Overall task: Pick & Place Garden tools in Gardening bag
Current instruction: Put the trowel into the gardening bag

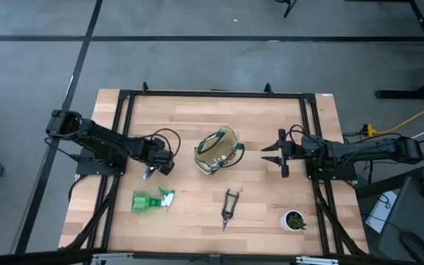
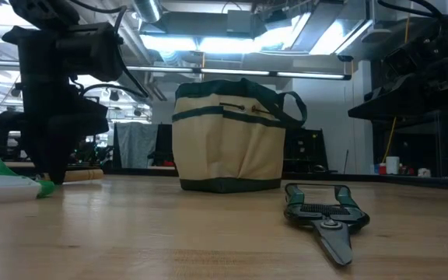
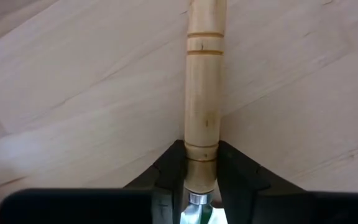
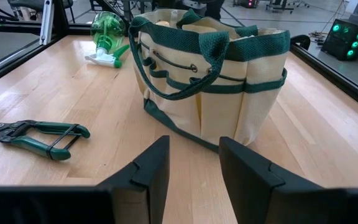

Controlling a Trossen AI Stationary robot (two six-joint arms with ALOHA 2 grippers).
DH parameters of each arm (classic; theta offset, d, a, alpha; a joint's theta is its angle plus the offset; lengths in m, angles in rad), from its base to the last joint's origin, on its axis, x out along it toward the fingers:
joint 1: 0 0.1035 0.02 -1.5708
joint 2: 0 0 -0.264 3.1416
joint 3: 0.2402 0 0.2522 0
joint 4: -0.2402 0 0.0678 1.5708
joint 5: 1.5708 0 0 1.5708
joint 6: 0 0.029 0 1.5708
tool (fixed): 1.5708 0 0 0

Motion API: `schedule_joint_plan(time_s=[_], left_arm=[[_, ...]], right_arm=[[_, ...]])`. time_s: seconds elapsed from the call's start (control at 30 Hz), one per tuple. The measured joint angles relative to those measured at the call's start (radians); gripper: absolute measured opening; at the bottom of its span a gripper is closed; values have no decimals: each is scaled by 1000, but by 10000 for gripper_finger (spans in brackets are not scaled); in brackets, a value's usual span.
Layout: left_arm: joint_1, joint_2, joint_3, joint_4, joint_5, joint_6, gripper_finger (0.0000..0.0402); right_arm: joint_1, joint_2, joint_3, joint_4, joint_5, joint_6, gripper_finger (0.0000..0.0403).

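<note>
Left wrist view: my left hand (image 3: 202,200) pinches a wooden tool handle (image 3: 204,93) near its metal ferrule; gripped there, it may tip when lifted.

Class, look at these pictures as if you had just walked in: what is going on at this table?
The left tool is down on the table with its fingers on either side of a wooden tool handle, at the metal end. The right tool waits open, pointing at the cream and green gardening bag, which stands in the middle of the table. The green spray bottle and the pruning shears lie on the table, not yet bagged. A small potted plant stands near the right corner.
</note>
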Motion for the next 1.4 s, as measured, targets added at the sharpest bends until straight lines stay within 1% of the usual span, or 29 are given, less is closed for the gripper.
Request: schedule_joint_plan(time_s=[0.13,0.27,0.47,0.63,0.93,1.23,1.4], left_arm=[[0,0,-1,10,-3,0,76],[0,0,-1,12,-7,-18,68],[-1,6,22,14,-43,-26,68],[2,9,58,84,-137,36,68],[1,7,65,223,-279,159,68],[2,6,65,367,-406,257,68],[7,5,67,486,-443,350,68]], right_arm=[[0,0,0,0,0,0,144],[0,0,0,0,0,0,144],[0,0,0,0,0,0,144],[0,0,0,0,0,0,144],[0,0,0,0,0,0,144],[0,0,0,0,0,0,144],[0,0,0,0,0,0,144]])
